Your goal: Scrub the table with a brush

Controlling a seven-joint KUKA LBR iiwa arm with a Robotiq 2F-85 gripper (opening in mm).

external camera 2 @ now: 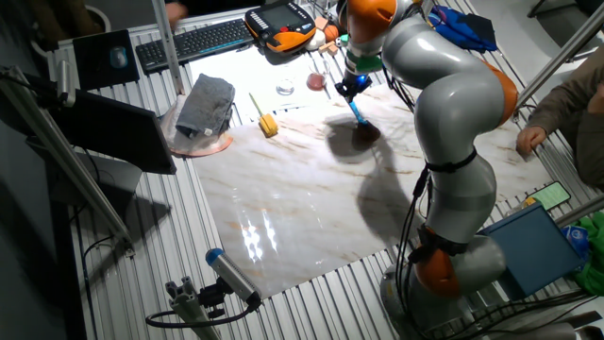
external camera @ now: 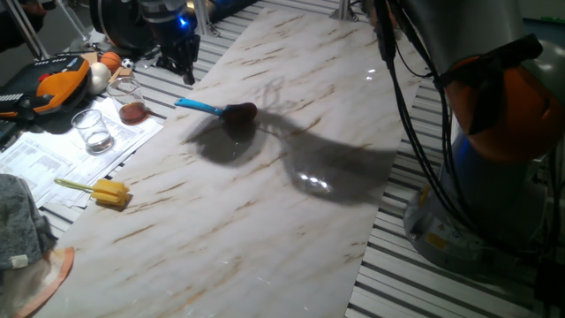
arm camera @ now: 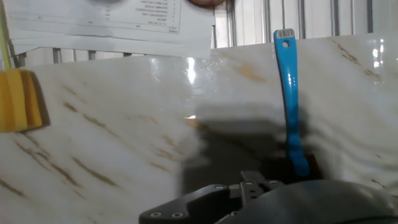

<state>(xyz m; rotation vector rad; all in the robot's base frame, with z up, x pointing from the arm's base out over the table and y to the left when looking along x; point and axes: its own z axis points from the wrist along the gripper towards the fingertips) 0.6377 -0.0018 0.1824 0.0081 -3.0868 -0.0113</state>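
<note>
The brush (external camera: pixel 216 109) lies flat on the white marble table (external camera: pixel 265 230), its blue handle pointing left and its reddish-brown head to the right. My gripper (external camera: pixel 187 75) hangs above the handle, apart from it. In the other fixed view the gripper (external camera 2: pixel 351 92) is right above the brush (external camera 2: pixel 360 118), its fingers are shut, and nothing is in them. The hand view shows the blue handle (arm camera: pixel 289 106) on the table (arm camera: pixel 124 137). The head is hidden behind the dark hand body at the bottom.
A yellow sponge on a stick (external camera: pixel 110 193) lies at the table's left edge. Beside it on papers (external camera: pixel 62 159) stand an empty glass (external camera: pixel 93 130) and a glass with reddish liquid (external camera: pixel 132 104). A grey cloth (external camera: pixel 18 221) lies front left. The robot base (external camera: pixel 494 177) stands right.
</note>
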